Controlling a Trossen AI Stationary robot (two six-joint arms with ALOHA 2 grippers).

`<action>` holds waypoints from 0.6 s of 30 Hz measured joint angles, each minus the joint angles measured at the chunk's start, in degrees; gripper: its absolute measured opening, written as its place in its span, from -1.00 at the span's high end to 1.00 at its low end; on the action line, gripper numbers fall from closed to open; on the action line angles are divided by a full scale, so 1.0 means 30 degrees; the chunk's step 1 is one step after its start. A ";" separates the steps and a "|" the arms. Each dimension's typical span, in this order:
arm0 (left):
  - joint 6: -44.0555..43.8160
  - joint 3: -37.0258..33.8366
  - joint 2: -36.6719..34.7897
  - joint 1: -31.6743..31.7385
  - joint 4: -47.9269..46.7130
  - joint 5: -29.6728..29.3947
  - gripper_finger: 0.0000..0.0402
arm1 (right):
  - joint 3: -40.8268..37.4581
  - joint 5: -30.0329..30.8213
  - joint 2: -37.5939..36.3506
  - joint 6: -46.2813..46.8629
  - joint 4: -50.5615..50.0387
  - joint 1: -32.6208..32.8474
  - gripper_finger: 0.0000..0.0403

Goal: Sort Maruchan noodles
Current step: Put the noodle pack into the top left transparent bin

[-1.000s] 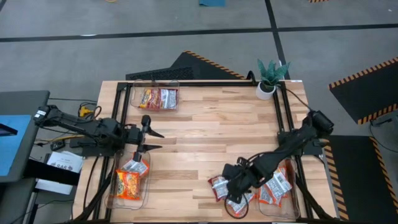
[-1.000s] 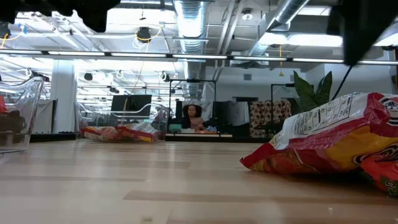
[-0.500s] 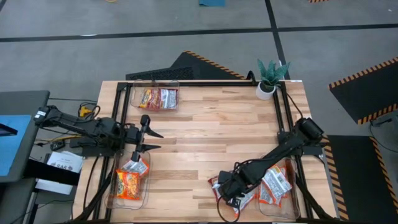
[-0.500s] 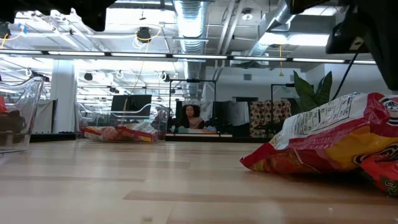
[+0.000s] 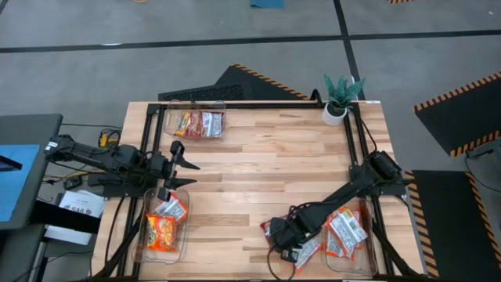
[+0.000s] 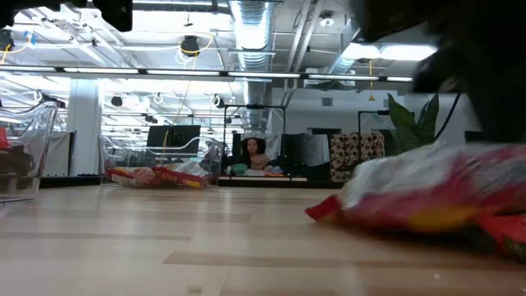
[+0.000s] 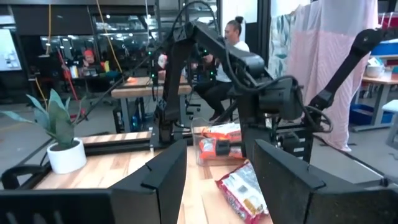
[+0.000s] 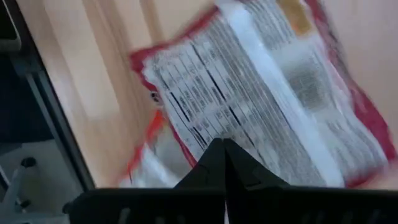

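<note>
Maruchan noodle packets lie loose on the table at the near right (image 5: 301, 251). My right gripper (image 5: 283, 235) is down on them, shut on a silver-white packet with a red border (image 8: 280, 93), which shows blurred in the low view (image 6: 427, 193). More packets lie in three clear bins: near left (image 5: 160, 231), far left (image 5: 200, 124) and near right (image 5: 344, 231). My left gripper (image 5: 194, 175) hovers open over the table's left side, just beyond the near-left bin, with nothing between its fingers (image 7: 168, 180). My right gripper has its fingertips (image 8: 214, 155) closed together at the packet's red-bordered edge (image 8: 186, 146). It comes slanting down from the table's right side. The fingers hide how much plastic lies between them. The packet rests on the table among the other packets.
A small potted plant (image 5: 338, 98) stands at the far right corner. A black frame (image 5: 354, 149) runs round the table top. The middle of the wooden top (image 5: 258, 172) is bare. People sit in the room beyond the table (image 6: 255, 154).
My right gripper has gone down and toward the near left onto the loose packets, and has shut there. The packet in the low view has flattened and shifted. My left gripper has drawn back a little toward the table's left edge, still open.
</note>
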 joint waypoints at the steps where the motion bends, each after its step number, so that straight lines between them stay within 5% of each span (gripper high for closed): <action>1: 0.0000 0.0000 -0.0117 0.0000 -0.0020 0.0016 0.14 | 0.0007 0.0248 0.0231 -0.0349 0.0580 -0.0260 0.97; 10: 0.0073 0.0000 -0.0479 0.0000 -0.0294 0.0095 0.14 | -0.0006 0.3810 0.1019 -0.5787 0.4347 -0.3739 0.96; 18: 0.0320 0.0000 -0.0468 0.0000 -0.0494 -0.0009 0.14 | -0.0068 0.4147 0.2500 -1.1093 0.9686 -0.7967 0.95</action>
